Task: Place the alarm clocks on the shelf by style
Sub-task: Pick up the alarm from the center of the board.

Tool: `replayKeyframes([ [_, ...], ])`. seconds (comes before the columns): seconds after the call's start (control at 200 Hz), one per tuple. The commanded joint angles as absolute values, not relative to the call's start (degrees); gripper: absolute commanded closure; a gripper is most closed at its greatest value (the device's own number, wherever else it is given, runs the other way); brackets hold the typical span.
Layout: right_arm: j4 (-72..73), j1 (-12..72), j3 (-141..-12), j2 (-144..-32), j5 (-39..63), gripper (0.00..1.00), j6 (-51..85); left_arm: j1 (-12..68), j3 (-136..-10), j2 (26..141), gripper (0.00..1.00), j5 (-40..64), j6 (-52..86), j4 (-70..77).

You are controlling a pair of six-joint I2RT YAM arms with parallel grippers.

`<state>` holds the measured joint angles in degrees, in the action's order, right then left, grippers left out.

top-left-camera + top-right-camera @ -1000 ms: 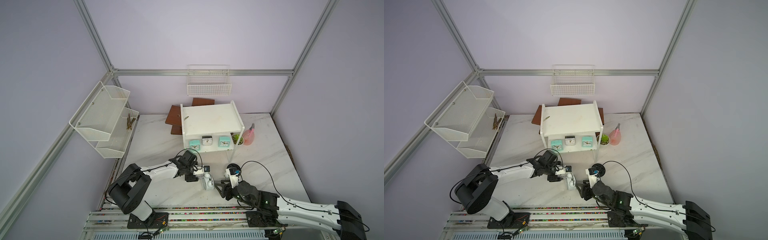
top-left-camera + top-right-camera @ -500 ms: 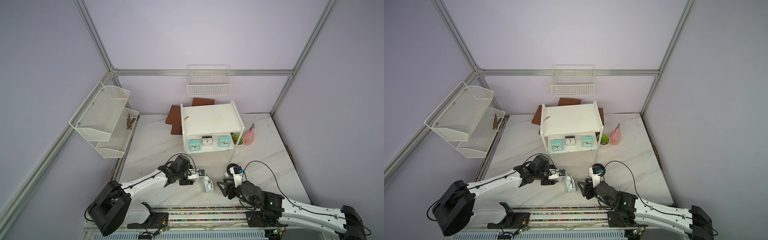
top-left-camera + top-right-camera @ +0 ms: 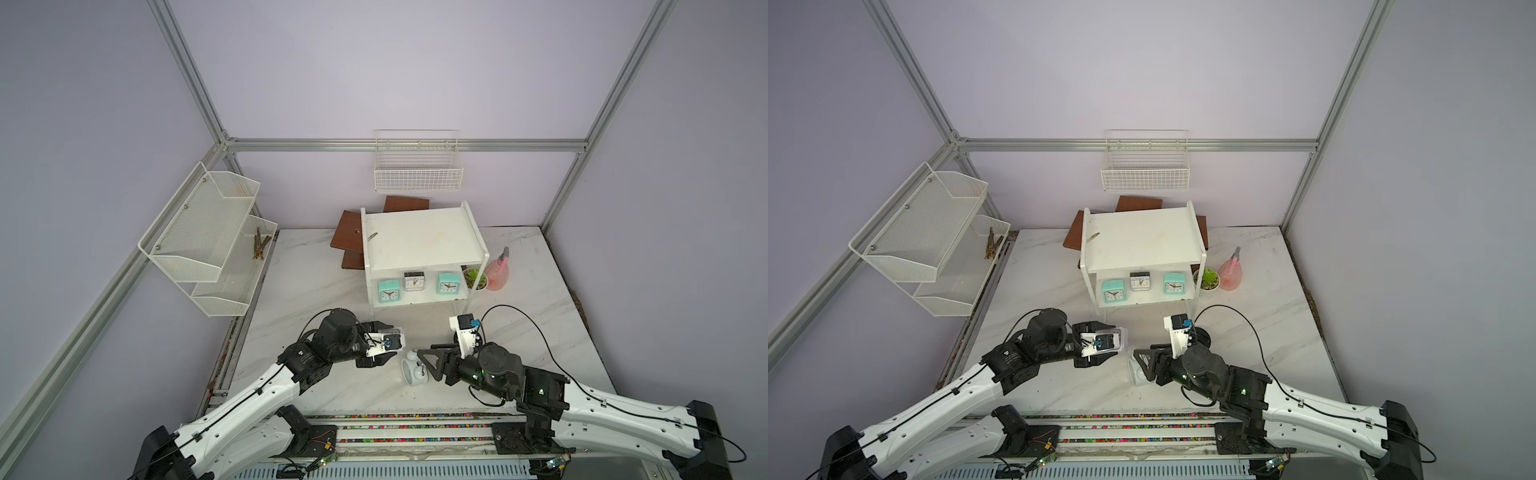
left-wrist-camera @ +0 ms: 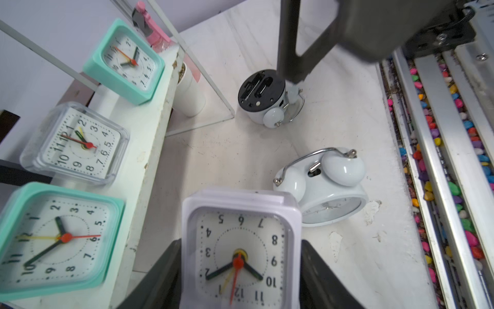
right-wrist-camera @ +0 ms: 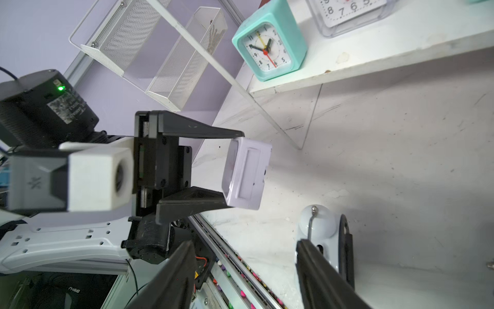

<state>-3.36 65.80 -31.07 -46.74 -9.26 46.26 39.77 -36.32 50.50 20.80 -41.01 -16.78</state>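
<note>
- Between your left gripper's [image 5: 229, 166] fingers [image 5: 197, 131]: a whitish-grey square clock [image 4: 240, 240], clenched by its two sides, dial toward the wrist camera, clear of the table.
- Off to the side of those fingertips: the shelf [image 3: 419, 239]. On its lower board a second grey clock [image 3: 414, 281] stands between two mint-green clocks [image 3: 389, 290].
- Step in hand, as I read it: bringing the grey clock to your right gripper to hand it over. Its style-mate is hemmed in on both sides; your next move is passing the held clock to the right gripper.
- Your right gripper [image 5: 244, 248]: fingers spread, nothing between them. A twin-bell clock [image 4: 328, 192] stands upright just outside one finger; contact I cannot tell.
- Beside that gripper, toward the shelf: the other twin-bell clock [image 4: 260, 96], black back showing.
- Writing: dial numerals 1 to 12 only. No maker's name is legible, and the arm sticker is too blurred.
</note>
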Motion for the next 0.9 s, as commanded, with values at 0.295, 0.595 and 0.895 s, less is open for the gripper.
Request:
replayKeyframes([
  [0.295,6.53,66.01,-35.15,-57.81,-2.65,0.25,48.63,39.82,-33.88,44.92,0.41,27.86,-39.75,-14.43],
  [0.595,10.24,65.93,-35.6,-62.44,-1.81,0.39,48.7,39.86,-33.22,44.26,0.4,28.5,-39.94,-14.44],
  [0.895,11.42,65.91,-34.04,-61.67,-2.72,0.59,47.76,39.81,-32.65,43.5,0.29,28.09,-39.83,-14.6],
])
